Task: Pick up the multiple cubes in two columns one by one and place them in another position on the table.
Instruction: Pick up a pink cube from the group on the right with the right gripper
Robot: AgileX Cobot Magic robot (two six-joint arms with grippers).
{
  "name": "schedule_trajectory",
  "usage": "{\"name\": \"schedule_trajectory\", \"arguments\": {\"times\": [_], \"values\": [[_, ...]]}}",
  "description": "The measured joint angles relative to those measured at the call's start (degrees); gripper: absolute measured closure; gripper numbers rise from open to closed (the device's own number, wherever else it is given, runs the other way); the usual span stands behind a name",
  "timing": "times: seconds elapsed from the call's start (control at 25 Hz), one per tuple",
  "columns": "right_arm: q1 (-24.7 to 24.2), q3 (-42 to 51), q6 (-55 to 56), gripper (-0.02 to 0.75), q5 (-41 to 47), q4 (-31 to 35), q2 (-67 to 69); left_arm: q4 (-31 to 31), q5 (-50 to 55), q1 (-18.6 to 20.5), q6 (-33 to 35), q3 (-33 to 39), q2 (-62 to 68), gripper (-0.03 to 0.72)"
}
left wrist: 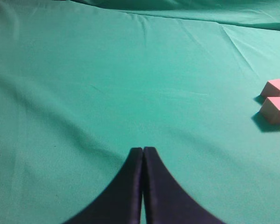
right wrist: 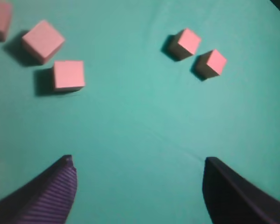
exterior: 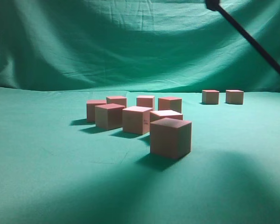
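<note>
The right hand (right wrist: 140, 186) hangs above bare green surface (exterior: 42, 163) with its fingers spread wide and nothing between them; the left hand (left wrist: 143, 186) has its fingers pressed together, also empty, over open cloth. The main risk lies in the crowded group of cubes (exterior: 137, 119) at centre: several stand just beside one another, and spread fingers coming down on one could nudge or topple a neighbour, most likely in the middle of the cluster where gaps look narrowest. The nearest cube (exterior: 171, 137) stands a little clear of the rest and appears the safest to take. A second risk is the slightly wrinkled cloth, which could tilt a cube set down on a fold. A third is placement: a cube lowered too close to the pair (exterior: 222, 96) at far right could knock them out of line. Count from the exterior view: eight cubes in the centre group, two cubes set apart at far right, ten in all. The right wrist view shows the pair (right wrist: 198, 53) and part of the cluster (right wrist: 53, 58) well apart. Two hands, one surface.
</note>
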Motion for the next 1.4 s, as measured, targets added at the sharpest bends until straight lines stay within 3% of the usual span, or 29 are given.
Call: {"name": "schedule_trajectory", "arguments": {"times": [0.32, 0.44, 0.6, 1.04, 1.4], "values": [[-18.30, 0.00, 1.32, 0.196, -6.90, 8.93, 1.29, 0.00, 0.00, 0.00, 0.00, 0.00, 0.00, 0.688], [-25.18, -2.77, -4.60, 0.196, -8.40, 16.73, 4.16, 0.00, 0.00, 0.00, 0.00, 0.00, 0.00, 0.688], [-30.72, -11.41, -14.75, 0.196, -5.71, 27.96, 11.24, 0.00, 0.00, 0.00, 0.00, 0.00, 0.00, 0.688], [-31.58, -40.28, -19.64, 0.196, 4.37, 35.63, 33.68, 0.00, 0.00, 0.00, 0.00, 0.00, 0.00, 0.688], [-31.58, -45.72, -19.76, 0.196, 0.48, 41.25, 42.03, 0.00, 0.00, 0.00, 0.00, 0.00, 0.00, 0.688]]}}
